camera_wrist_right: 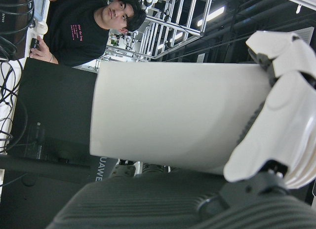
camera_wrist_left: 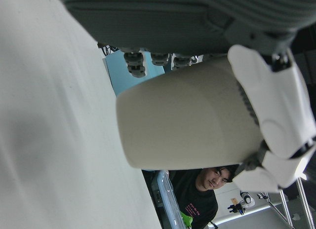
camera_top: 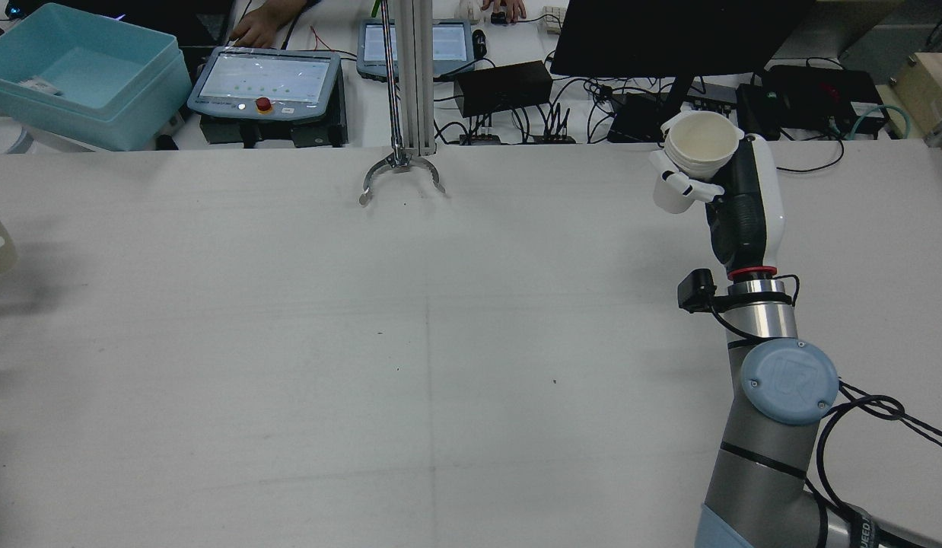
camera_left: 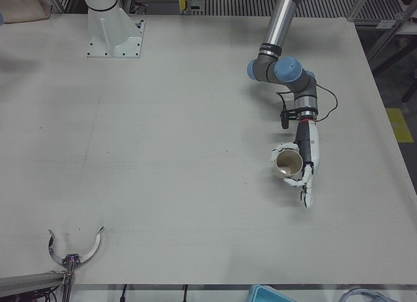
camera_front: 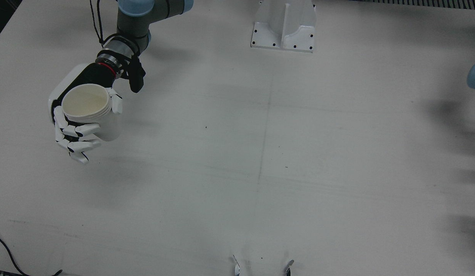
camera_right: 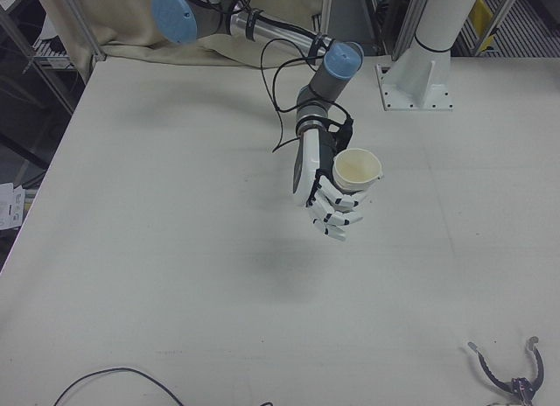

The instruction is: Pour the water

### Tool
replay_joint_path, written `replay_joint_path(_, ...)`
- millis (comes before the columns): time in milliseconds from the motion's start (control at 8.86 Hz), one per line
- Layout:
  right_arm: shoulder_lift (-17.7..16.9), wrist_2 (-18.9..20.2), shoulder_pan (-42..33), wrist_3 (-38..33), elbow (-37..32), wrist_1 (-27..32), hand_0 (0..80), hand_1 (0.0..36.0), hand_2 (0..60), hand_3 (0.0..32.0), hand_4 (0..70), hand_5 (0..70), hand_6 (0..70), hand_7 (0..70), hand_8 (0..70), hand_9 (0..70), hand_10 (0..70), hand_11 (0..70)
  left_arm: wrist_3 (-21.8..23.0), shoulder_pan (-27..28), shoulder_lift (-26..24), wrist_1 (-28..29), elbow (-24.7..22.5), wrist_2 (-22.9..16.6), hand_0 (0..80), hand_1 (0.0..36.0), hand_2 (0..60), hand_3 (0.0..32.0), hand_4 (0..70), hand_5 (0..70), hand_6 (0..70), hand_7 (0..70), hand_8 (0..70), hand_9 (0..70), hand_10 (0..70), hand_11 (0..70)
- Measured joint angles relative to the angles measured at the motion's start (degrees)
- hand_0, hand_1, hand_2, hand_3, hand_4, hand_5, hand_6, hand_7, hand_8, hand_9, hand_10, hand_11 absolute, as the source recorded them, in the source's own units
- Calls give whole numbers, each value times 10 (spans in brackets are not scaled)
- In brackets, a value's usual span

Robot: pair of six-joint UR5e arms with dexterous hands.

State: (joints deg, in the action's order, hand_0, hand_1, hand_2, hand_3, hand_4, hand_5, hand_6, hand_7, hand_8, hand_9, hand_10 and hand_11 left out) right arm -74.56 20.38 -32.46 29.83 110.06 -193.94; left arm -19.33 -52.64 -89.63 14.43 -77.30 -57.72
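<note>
Each glossy white robot hand (camera_front: 78,122) (camera_left: 301,168) grips a smooth, tapered paper cup (camera_front: 92,111) (camera_left: 288,163).

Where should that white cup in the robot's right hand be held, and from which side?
Around the side wall, about mid-height, coming in from the side. The white cup stands upright, mouth up, so its rim should probably stay clear for pouring. The right hand wraps it this way.

The cup (camera_front: 88,109) is showing white outside and cream inside. The right hand (camera_front: 74,126) is looking white with black, and the table (camera_front: 260,172) is appearing pale grey.
</note>
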Motion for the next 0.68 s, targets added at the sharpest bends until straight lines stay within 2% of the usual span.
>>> replay_joint_path(113,-4,-1,5,0,0,0,460,149,406,0,225,599,362,460,392,537,197,292,-1,9,-1,27,32,11,384,241,600,0,200,505,47,50,16,42,59,97)
replay_joint_path(226,-5,-3,12,1,0,0,461,148,406,0,226,600,361,460,391,536,196,291,-2,14,-2,46,57,16,412,172,475,0,197,464,51,53,16,41,56,90)
replay_joint_path(339,-5,-7,20,2,0,0,460,148,402,0,223,597,357,455,388,532,194,289,-3,19,-2,57,72,18,401,81,158,0,203,385,61,67,15,38,49,75)
replay_joint_path(452,-5,-15,27,3,0,-1,460,145,389,0,219,594,355,453,386,531,194,287,-3,22,-3,62,80,18,379,47,108,0,223,359,79,79,24,37,43,64)
replay_joint_path(565,-6,-20,32,3,0,-1,460,140,368,0,216,594,353,452,386,531,193,287,-3,25,-4,64,83,17,371,34,72,0,223,352,75,78,20,31,39,58)
replay_joint_path(677,-6,-22,36,3,0,-1,461,139,366,0,217,597,356,456,387,532,193,286,-3,27,-4,64,85,15,357,25,41,0,213,214,63,79,8,22,34,51)
